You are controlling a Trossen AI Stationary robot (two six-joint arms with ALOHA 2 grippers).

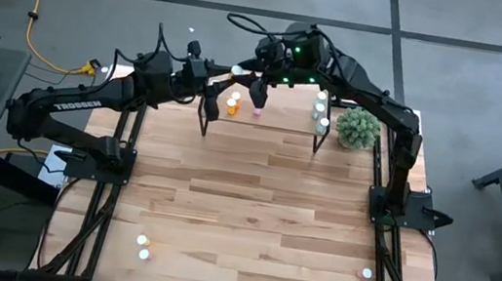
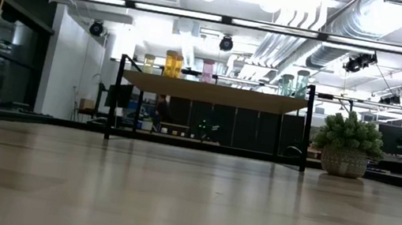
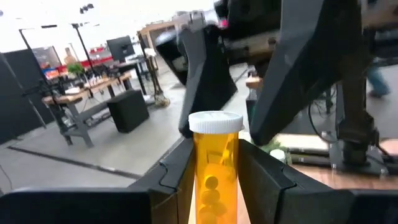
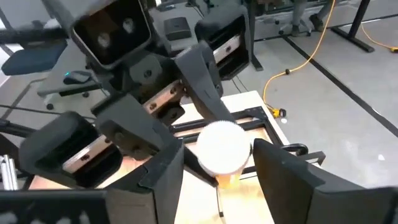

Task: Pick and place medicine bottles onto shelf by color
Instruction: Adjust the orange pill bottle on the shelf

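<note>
- Where lettering can be read at all, it is the white word TROSSEN along the left arm (image 1: pixel 67 105) in the high view; the bottles show no readable label.
- Left gripper (image 3: pixel 214 168) is clamped on an orange bottle (image 3: pixel 214 168) with a white cap, held upright above the shelf's (image 1: pixel 263 127) far left end.
- Right gripper (image 4: pixel 214 168) stands partly open around that bottle's white cap (image 4: pixel 222 148), seen from above; contact cannot be told.
- Left wrist view alone shows pills inside the bottle.
- Low view alone shows yellow, orange, pink and teal bottles (image 2: pixel 207 70) standing in a row on the shelf, with a potted plant (image 2: pixel 348 142) beside it.
- High view alone shows four bottles (image 1: pixel 143 246) near the table's (image 1: pixel 250 219) front corners.
</note>
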